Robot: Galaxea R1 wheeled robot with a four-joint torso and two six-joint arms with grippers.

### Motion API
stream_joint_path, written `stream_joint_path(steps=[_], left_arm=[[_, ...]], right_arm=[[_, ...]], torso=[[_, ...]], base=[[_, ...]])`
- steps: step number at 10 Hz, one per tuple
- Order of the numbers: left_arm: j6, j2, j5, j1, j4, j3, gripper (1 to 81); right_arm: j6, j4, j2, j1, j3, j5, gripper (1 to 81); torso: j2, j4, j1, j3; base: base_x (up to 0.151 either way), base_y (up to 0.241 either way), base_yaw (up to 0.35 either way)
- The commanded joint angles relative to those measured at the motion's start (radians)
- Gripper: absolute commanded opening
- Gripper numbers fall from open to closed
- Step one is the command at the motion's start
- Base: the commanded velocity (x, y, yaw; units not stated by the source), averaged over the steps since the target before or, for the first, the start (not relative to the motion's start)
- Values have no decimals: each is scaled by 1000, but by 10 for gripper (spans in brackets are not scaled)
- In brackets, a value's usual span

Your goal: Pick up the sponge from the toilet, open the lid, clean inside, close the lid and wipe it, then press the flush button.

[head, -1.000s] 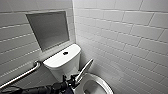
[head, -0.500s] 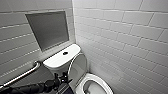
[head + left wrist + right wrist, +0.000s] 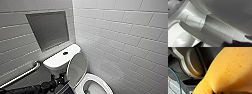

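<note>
Pinching the orange sponge point(image 3: 228, 72), your right gripper point(image 3: 214, 92) dents it; your left gripper point(image 3: 61, 81), open and empty, draws back from the raised lid point(image 3: 77, 66).

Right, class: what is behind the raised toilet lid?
Behind the lid stands the white tank, with the dark flush button on its flat top. The lid covers part of the tank's front, so anything there cannot be seen.

My left arm point(image 3: 30, 89): black, rounded jointed segments, lower left of the frame.
My left pincer point(image 3: 62, 80): black, blocky, with small pale glints.
My dark plate point(image 3: 209, 54): charcoal, matte, upper middle of the frame.
Its round fitting point(image 3: 193, 65): pale grey ring around a dark hollow.
My cable point(image 3: 178, 80): thin, blue, along the left edge.
</note>
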Motion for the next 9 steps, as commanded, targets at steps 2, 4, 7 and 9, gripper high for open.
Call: stream_joint_path(steps=[2,4,7,9], left_arm=[[62,-110,7,-25,142,108,811],[62,-147,7,30,224,172,811],[63,-167,27,109,345,203,811],[79,-144,154,178,579,185,811]], right_arm=[[-3,-15,-3,-22,16,-45,10],[-3,-15,-3,-19,20,-43,10],[-3,-15,-3,-22,20,-45,10],[-6,-18,-15,-19,24,-28,10]], torso=[[0,0,0,0],[0,0,0,0],[0,0,0,0],[0,0,0,0]], base=[[0,0,0],[0,0,0],[0,0,0],[0,0,0]])
